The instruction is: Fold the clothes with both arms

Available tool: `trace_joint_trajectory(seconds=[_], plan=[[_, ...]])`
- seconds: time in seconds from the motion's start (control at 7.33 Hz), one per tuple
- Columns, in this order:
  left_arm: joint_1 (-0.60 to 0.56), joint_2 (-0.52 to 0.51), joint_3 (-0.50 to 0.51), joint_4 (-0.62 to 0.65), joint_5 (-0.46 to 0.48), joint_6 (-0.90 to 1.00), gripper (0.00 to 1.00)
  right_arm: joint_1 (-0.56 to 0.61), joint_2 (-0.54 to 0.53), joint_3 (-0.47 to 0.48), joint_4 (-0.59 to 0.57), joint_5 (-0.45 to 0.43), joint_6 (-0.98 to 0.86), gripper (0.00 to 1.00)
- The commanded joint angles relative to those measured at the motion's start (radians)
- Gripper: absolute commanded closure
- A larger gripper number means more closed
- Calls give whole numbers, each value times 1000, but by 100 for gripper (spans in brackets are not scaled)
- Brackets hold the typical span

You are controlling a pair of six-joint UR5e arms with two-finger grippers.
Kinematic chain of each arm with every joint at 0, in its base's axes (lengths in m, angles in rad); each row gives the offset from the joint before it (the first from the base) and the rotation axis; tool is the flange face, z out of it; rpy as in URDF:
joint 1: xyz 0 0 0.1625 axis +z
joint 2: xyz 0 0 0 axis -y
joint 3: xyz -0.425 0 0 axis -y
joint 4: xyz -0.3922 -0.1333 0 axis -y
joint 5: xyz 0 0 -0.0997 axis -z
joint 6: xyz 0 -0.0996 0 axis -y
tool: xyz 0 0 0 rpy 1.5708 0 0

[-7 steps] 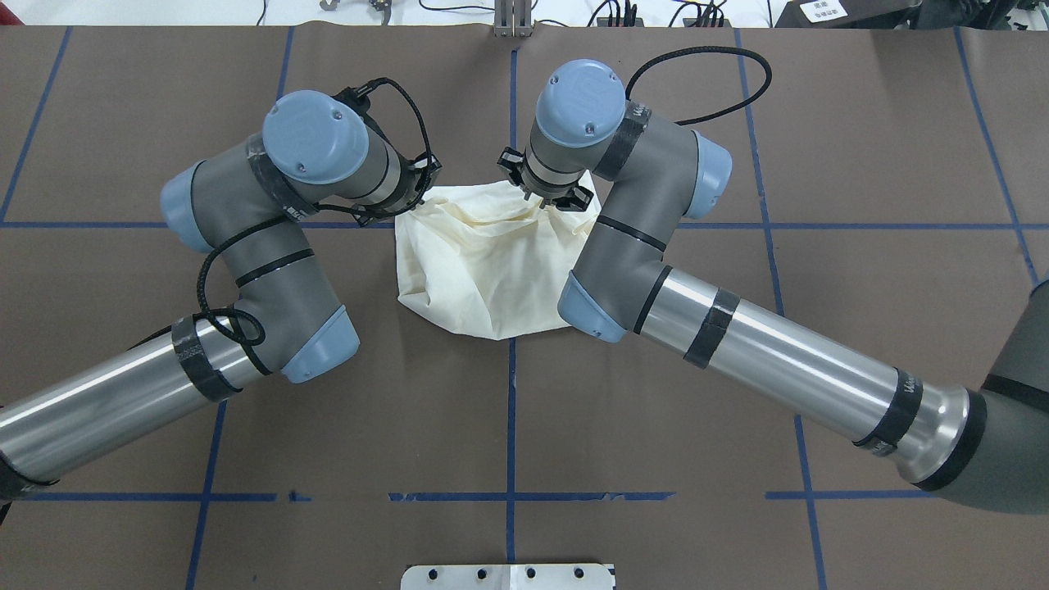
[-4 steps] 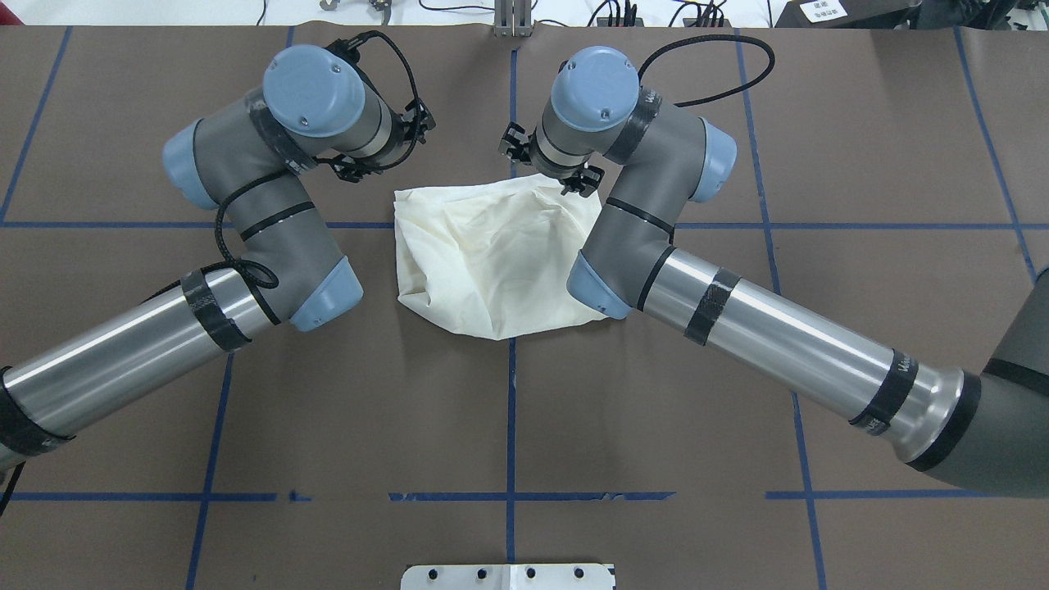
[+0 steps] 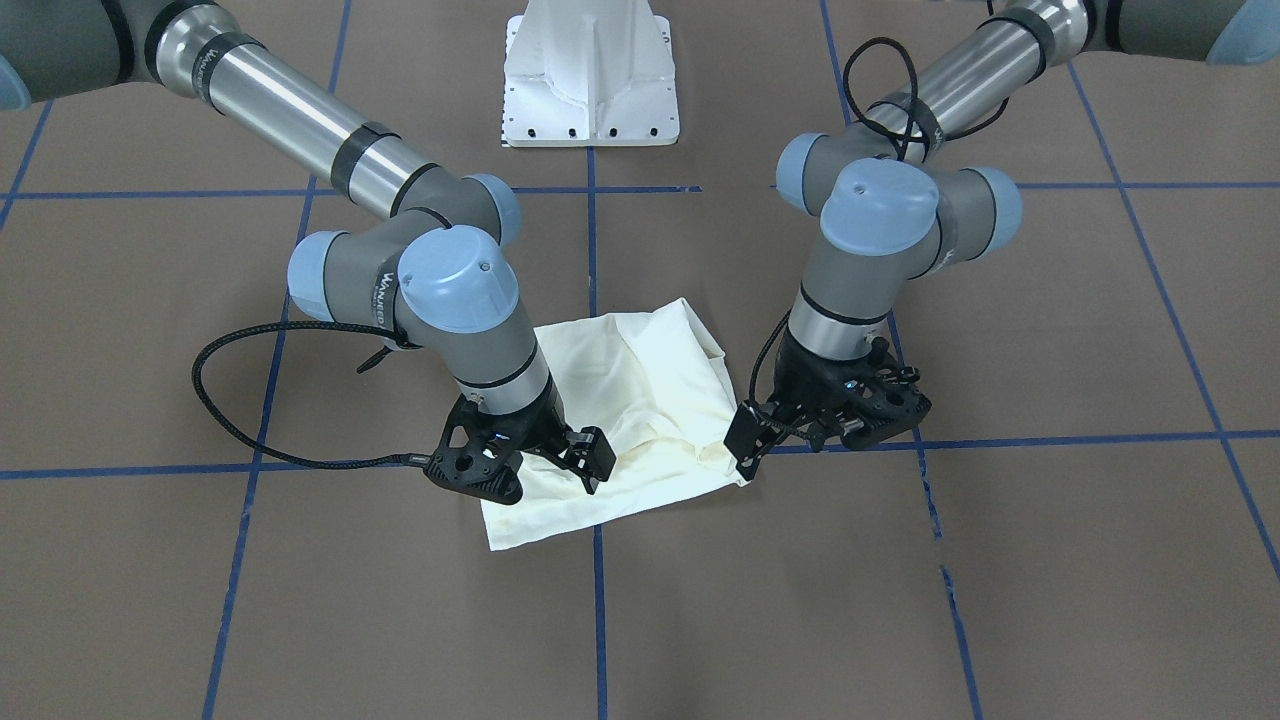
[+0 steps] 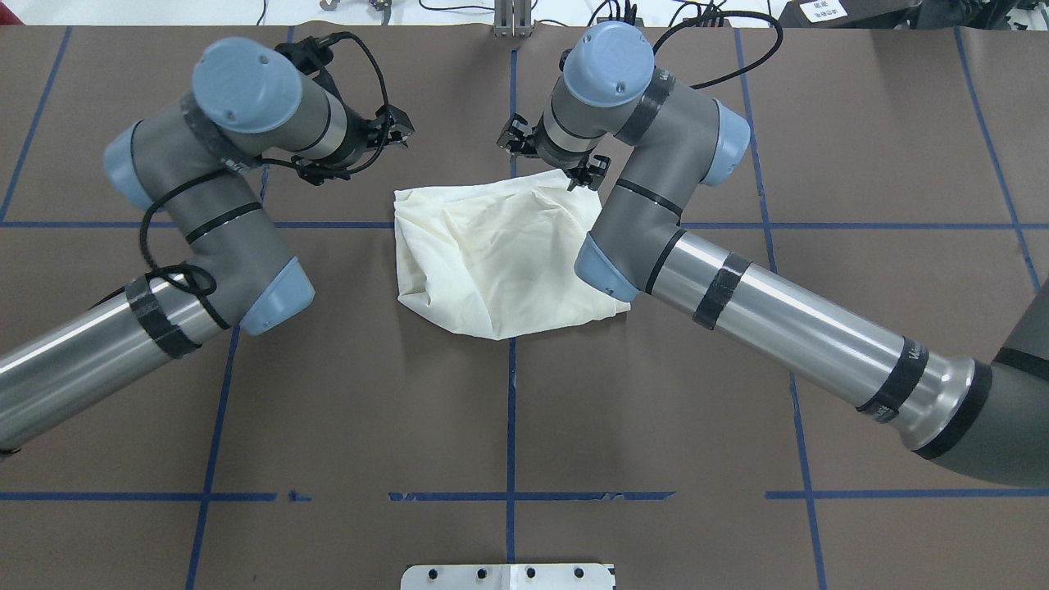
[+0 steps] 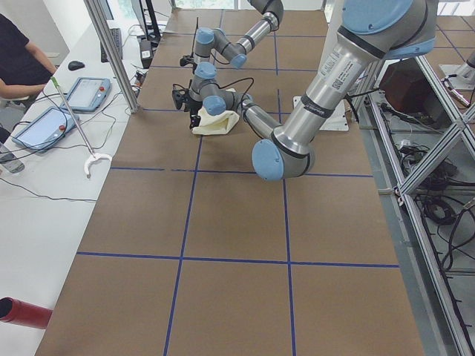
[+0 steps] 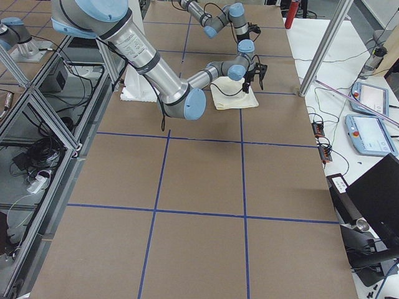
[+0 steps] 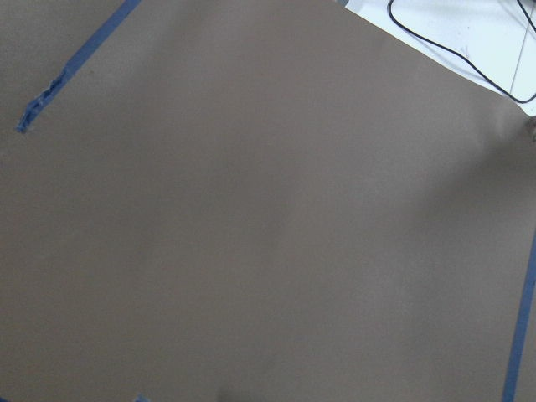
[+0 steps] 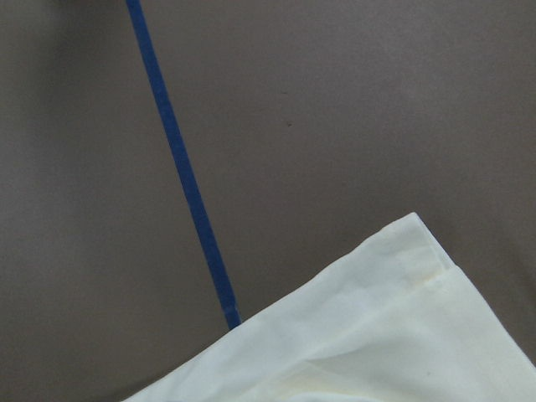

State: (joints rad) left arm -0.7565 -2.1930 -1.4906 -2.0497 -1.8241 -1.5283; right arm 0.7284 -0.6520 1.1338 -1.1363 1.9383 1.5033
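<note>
I count one cream shirt (image 4: pixel 492 254), two arms, left arm (image 4: pixel 205 205) and right arm (image 4: pixel 778 324), two grippers, left gripper (image 3: pixel 815 430) and right gripper (image 3: pixel 535 465), one white pedestal base (image 3: pixel 592 70), two tablets (image 6: pixel 374 96) on the side bench, one person (image 5: pixel 18 52).

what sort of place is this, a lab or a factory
Most likely a robotics lab: a table gridded with blue tape, teach pendants on a side bench, and an aluminium frame strung with cables.
</note>
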Motion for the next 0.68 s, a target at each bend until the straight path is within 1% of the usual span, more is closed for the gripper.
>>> trace_joint_trajectory(seconds=[0.0,0.14,0.27,0.55], plan=[[77,70,-109,-90,-55,-118,0,42,-12,84,-151,59,-88,0],[150,65,-106,-113,-47,-162,0,74,-17,116,-237,101,-144,0],[167,64,-91,-130,-46,-182,0,104,-29,144,-282,137,-188,0],[172,59,-62,-144,-46,-182,0,134,-73,187,-286,165,-213,0]])
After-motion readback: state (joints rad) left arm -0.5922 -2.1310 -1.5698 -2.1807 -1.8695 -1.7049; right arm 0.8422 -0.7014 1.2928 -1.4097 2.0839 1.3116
